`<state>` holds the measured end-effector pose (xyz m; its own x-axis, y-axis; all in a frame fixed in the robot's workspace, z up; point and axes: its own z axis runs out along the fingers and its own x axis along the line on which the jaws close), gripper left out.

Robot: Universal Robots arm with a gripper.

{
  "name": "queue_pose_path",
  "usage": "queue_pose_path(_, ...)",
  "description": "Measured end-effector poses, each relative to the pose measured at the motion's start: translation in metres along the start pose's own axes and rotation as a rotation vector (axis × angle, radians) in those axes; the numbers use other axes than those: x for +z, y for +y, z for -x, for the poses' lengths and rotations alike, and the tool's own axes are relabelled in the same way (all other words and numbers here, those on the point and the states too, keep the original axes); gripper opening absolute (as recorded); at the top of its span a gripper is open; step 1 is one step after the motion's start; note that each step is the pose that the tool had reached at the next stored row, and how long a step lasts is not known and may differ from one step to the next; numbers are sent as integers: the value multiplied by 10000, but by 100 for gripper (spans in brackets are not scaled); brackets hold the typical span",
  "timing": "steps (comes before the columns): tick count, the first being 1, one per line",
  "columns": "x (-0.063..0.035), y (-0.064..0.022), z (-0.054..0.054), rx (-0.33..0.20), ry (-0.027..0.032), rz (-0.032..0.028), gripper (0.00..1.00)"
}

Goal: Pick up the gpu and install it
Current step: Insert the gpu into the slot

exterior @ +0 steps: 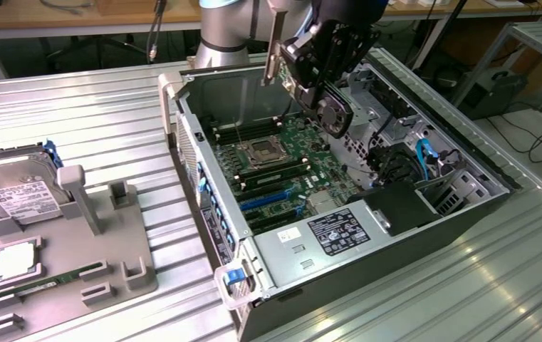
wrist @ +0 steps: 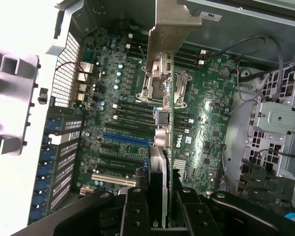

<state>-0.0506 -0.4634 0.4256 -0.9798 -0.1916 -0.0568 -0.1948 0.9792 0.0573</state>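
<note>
Closest in, on the exterior view's left, sits a grey tray (exterior: pixel 119 246) on the ribbed metal table (exterior: pixel 461 285). A green memory stick (exterior: pixel 48 280) lies along its near edge, and further back a hard drive (exterior: pixel 14 192) with a white label leans in its holder.

Moving in, we have the open case (exterior: pixel 347 299), lying on its side, with a blue latch (exterior: pixel 236 278) at the near corner and a black-and-white sticker (exterior: pixel 339 231) on the silver cover just behind. Past that, the motherboard (exterior: pixel 280 171) is fully exposed: blue slots (exterior: pixel 266 199) nearer us and the CPU socket (exterior: pixel 259 152) beyond. Blue cables (exterior: pixel 423 153) run along the exterior view's right side of the case.

Now the action: the gripper (exterior: pixel 313 71) hangs over the far half of the case, jaws clenched on the gpu (exterior: pixel 335 114). The card is in the air, clear of the board and not seated in any slot, with its round fan facing us. Its silvery bracket (exterior: pixel 273 50) stands upright near the case's rear wall.

From the wrist, the two black fingers (wrist: pixel 132 211) squeeze the card's edge (wrist: pixel 160 172) between them. The bracket (wrist: pixel 169 29) sticks out ahead, above the socket (wrist: pixel 162 81) and the blue slot (wrist: pixel 128 139) on the board (wrist: pixel 211 113).

Furthest back, the grey arm (exterior: pixel 223 28) rises in front of a wooden desk (exterior: pixel 62 14).
</note>
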Motion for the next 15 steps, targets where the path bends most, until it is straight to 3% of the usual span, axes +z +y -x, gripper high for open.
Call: queue_pose_path(15, 13, -5, -2, -329, 19, 18, 27)
